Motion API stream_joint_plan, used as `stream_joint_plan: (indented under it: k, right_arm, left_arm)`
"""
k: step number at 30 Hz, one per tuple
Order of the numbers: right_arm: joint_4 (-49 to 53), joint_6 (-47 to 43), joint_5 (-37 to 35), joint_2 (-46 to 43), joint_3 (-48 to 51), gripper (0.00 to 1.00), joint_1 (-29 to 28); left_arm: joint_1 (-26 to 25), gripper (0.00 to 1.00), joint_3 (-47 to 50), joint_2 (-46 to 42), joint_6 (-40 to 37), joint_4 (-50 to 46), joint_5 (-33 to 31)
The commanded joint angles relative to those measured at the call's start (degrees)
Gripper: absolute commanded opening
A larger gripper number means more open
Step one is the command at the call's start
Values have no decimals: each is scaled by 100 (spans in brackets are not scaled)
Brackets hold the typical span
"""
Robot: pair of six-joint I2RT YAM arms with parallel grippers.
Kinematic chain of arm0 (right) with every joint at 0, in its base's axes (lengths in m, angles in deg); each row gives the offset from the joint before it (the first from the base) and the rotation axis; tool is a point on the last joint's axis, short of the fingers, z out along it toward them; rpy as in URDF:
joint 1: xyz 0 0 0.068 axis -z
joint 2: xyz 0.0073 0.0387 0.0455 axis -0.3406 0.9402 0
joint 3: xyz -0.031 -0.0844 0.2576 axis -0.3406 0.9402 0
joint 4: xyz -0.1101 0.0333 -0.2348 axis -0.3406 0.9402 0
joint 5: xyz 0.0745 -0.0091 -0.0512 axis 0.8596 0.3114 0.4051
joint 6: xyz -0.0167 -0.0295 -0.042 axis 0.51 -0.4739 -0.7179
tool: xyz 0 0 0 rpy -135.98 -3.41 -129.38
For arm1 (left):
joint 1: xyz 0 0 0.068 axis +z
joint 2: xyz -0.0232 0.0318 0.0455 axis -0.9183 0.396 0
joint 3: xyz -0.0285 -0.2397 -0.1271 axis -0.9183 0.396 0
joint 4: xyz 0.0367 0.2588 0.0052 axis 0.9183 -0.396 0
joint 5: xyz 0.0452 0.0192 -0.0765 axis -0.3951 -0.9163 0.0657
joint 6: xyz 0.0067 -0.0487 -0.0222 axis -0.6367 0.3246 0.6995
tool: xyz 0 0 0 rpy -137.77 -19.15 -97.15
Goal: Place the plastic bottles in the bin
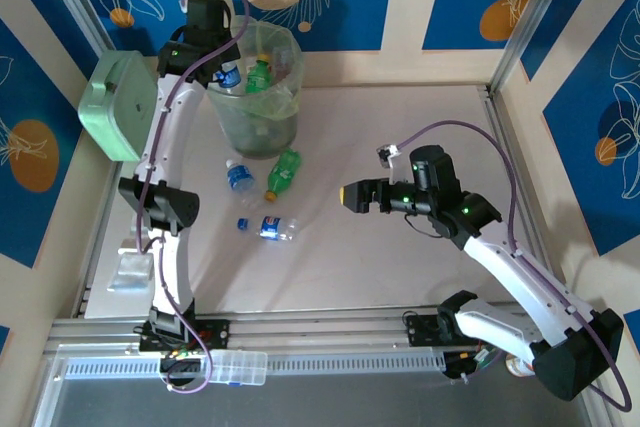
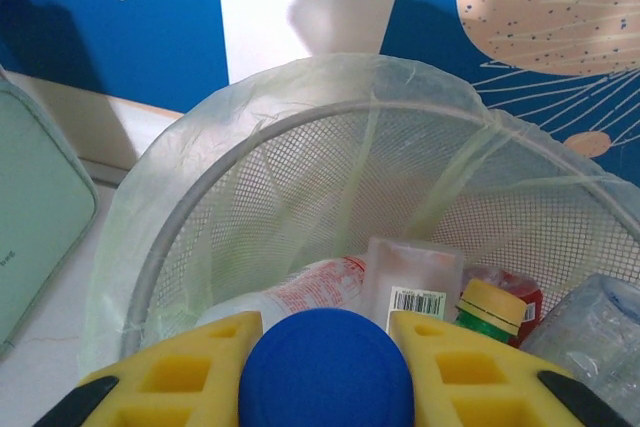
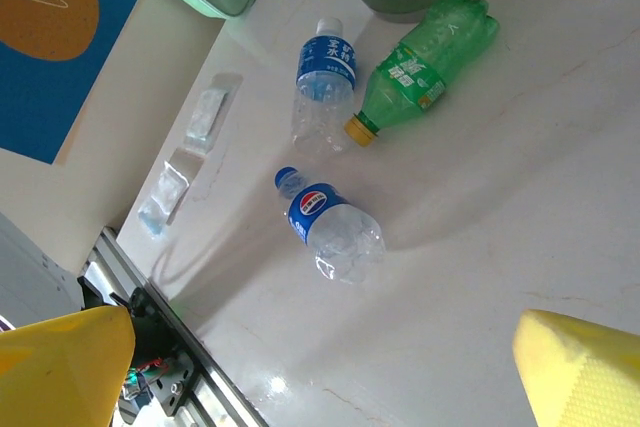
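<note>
— Where is the blue-capped bottle [image 2: 325,377]?
— The left gripper [image 2: 325,342] squeezes its cap, over the bin [image 2: 300,197], far left
— And the right gripper [image 1: 347,195]?
— Its fingers are wide apart, right of a green bottle [image 3: 425,62] and two clear bottles [image 3: 322,87] lying by the bin

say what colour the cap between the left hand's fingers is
Blue cap; the left wrist view shows it best.

Noted: bin [image 2: 300,177] is grey wire mesh lined with thin translucent film, crinkled and faintly glossy. Lower centre, blue cap [image 2: 325,367]: smooth matt plastic. Beside it, left gripper fingers [image 2: 190,377]: yellow, matt, moulded look. The clear bottle [image 3: 335,232] and green bottle [image 3: 425,57]: glossy dented plastic, printed labels. The table [image 3: 520,197]: pale, smooth, slight sheen.
</note>
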Motion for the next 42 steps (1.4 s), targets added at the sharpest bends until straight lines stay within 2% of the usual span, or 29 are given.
stream_joint_plan:
  k: [1,3,5,6,9,18,25,29,35,40,42]
  right_arm:
    - [-65,27,-49,-13,79,98,-40]
    - [-74,28,-18,-33,129,97,-48]
    - [-65,36,-2,-25,188,98,-58]
    - [-48,28,9,-24,208,98,-63]
    - [-17,32,-25,-33,259,97,-85]
    - [-48,-1,-31,-3,297,98,-103]
    - [4,-100,-33,30,212,97,-120]
    - [111,-269,-5,44,37,97,-120]
    - [500,-566,-21,151,-426,97,-170]
    - [521,-621,-59,125,-510,97,-265]
    - [483,-683,109,167,-495,98,-327]
  left_arm:
    - [-36,58,51,208,-203,374,276]
    - [-30,80,51,287,-136,588,368]
    - [-11,95,51,351,-128,780,660]
    - [-3,97,51,372,-100,883,829]
    - [-3,99,51,441,-32,1031,1296]
    - [143,99,104,587,193,1195,1769]
    - [187,99,538,250,141,1469,1757]
    - [180,99,1102,-287,234,1800,1799]
    - [164,99,1785,-1170,765,2008,2280]
    - [96,99,2662,-2102,1180,1933,2163]
    - [39,99,3475,-2647,1468,2097,2079]
